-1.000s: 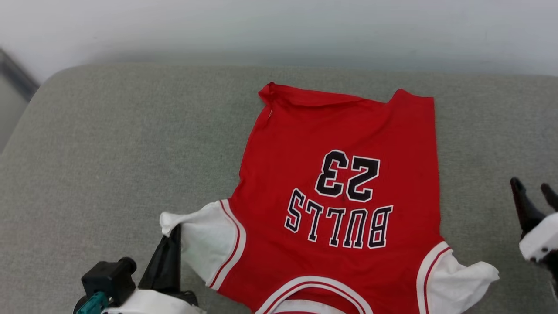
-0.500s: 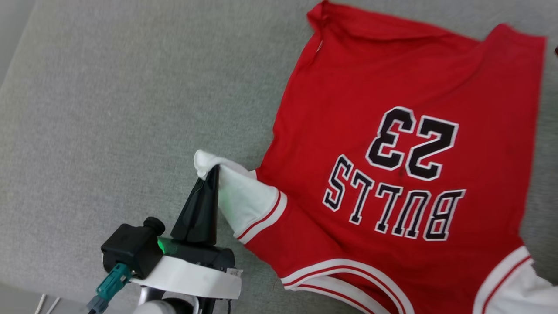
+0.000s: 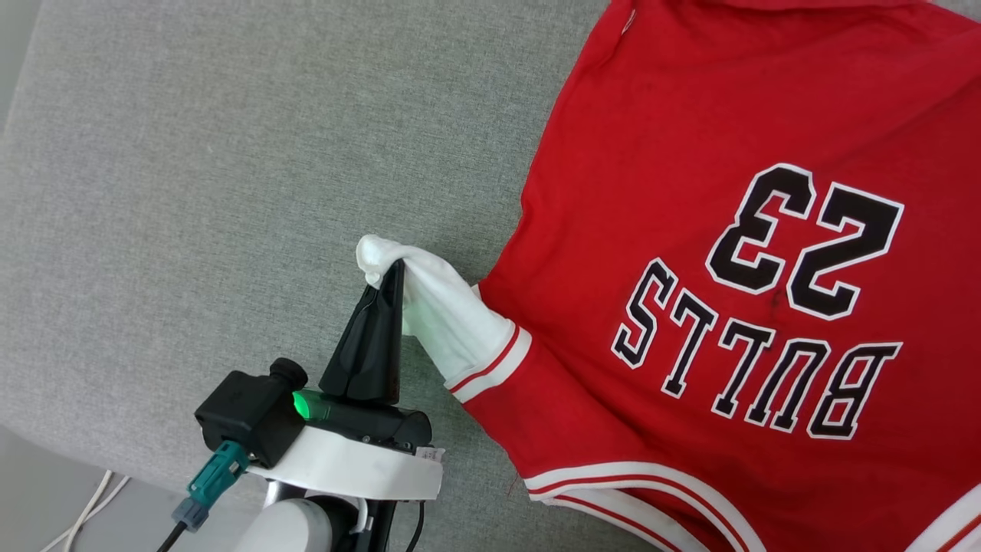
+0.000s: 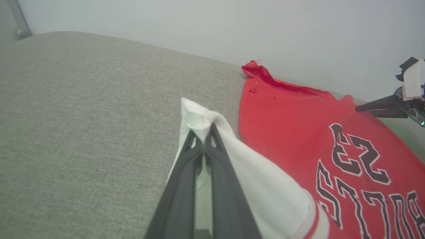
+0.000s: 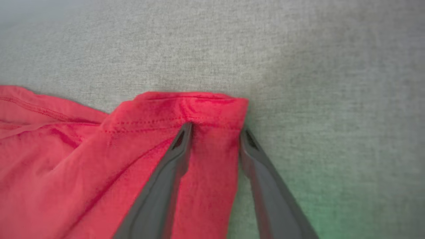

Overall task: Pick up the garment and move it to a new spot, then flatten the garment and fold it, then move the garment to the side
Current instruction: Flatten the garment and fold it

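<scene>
The garment [image 3: 690,153], a red jersey with black "23" and lettering, lies spread on the grey cushion with its hem at the far side. My left gripper [image 3: 395,270] is shut on the tip of its white sleeve [image 3: 452,322] and holds that tip a little off the cushion; the left wrist view shows the left gripper [image 4: 203,132] pinching the sleeve [image 4: 265,186]. My right gripper [image 5: 215,129] stands astride the far right hem corner [image 5: 199,109], one finger on the red cloth and one at its edge, jaws apart. The right gripper [image 4: 360,108] also shows in the left wrist view.
The grey fabric cushion [image 3: 191,192] stretches wide to the left of the jersey. Its near edge runs across the lower left, with floor and a white cable [image 3: 84,514] below. A pale wall [image 4: 166,20] rises behind the cushion.
The head camera has swung down and to the left, so the jersey looks larger and further right. My left gripper has stayed shut on the sleeve tip.
</scene>
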Robot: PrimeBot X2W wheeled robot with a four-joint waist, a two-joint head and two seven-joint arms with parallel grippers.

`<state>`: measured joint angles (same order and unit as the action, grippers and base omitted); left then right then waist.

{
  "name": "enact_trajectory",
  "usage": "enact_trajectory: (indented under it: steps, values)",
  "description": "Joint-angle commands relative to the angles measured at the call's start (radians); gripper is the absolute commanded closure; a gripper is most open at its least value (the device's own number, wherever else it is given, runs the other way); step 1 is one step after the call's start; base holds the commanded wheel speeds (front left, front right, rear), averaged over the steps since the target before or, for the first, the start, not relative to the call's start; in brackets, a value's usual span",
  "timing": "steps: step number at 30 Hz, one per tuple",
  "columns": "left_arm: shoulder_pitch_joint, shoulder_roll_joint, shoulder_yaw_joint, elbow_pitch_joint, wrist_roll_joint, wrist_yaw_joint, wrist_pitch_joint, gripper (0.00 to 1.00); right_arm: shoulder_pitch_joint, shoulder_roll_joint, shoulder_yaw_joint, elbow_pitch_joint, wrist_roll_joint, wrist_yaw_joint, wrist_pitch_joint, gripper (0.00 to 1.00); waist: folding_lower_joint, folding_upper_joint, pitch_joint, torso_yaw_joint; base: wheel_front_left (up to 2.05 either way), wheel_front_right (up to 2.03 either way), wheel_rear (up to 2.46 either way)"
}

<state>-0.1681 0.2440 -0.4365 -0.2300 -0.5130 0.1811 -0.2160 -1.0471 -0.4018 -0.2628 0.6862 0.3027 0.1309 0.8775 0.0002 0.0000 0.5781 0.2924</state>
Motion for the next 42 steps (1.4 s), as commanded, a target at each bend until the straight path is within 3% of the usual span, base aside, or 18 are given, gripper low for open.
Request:
enact_trajectory:
  steps: [1, 12, 23, 32, 39, 41, 42]
  values:
    - [-0.007, -0.001, 0.002, 0.001, 0.001, -0.003, -0.007, 1.0, 0.084, 0.053, 0.017, 0.06, -0.009, 0.0, 0.039, 1.0, -0.0002, 0.0, -0.007, 0.001, 0.0, 0.0, 0.0]
    - [0.05, 0.032, 0.032, 0.07, -0.023, 0.012, 0.004, 1.0, 0.135, -0.071, 0.142, -0.116, 0.005, 0.0, 0.02, 1.0, -0.0002, 0.0, -0.17, -0.071, 0.0, 0.0, 0.0]
    - [0.184, 0.106, 0.115, 0.096, -0.076, 0.066, 0.041, 1.0, 0.533, -0.154, 0.299, -0.44, 0.133, -0.001, 0.097, 1.0, -0.0002, 0.0, -0.384, -0.249, 0.0, 0.0, 0.0]
    - [0.316, 0.158, 0.187, 0.084, -0.123, 0.108, 0.067, 1.0, 0.961, -0.106, 0.303, -0.675, 0.168, -0.001, 0.209, 1.0, -0.0002, 0.0, -0.487, -0.389, 0.0, 0.0, 0.0]
    - [0.349, 0.176, 0.194, 0.067, -0.128, 0.124, 0.089, 1.0, 1.207, 0.005, 0.26, -0.727, 0.183, -0.001, 0.216, 0.99, -0.0002, 0.0, -0.508, -0.444, 0.0, 0.0, 0.0]
    - [0.344, 0.177, 0.191, 0.06, -0.129, 0.128, 0.097, 1.0, 1.221, 0.033, 0.246, -0.733, 0.178, -0.001, 0.174, 0.0, -0.0002, 0.0, -0.506, -0.456, 0.0, 0.0, 0.0]
    - [0.342, 0.179, 0.189, 0.057, -0.126, 0.13, 0.102, 1.0, 1.218, 0.05, 0.234, -0.737, 0.177, -0.001, 0.135, 0.0, -0.0002, 0.0, -0.505, -0.46, 0.0, 0.0, 0.0]
